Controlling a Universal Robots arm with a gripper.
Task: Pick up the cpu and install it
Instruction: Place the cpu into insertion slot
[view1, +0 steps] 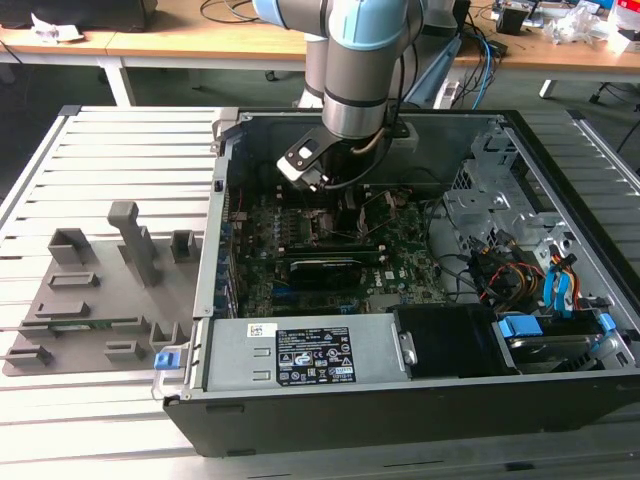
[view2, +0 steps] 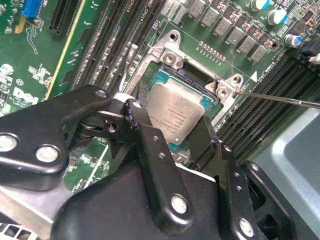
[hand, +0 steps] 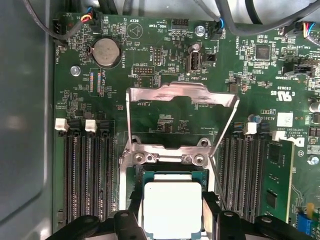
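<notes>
Cpu (hand: 172, 209), a small flat square chip with a silvery-white metal top, is clamped by two opposite edges between the fingers of the black hand (view2: 172, 122), just above the open metal-framed socket (hand: 165, 158). Likely light, rigid, fragile underneath; edges are the safest hold.

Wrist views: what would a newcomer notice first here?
In the first wrist view, the silvery cpu sits clamped between the gripper's black fingers, right over the open socket, whose metal load plate is flipped open. In the exterior view, the arm reaches down into the open computer case.
</notes>
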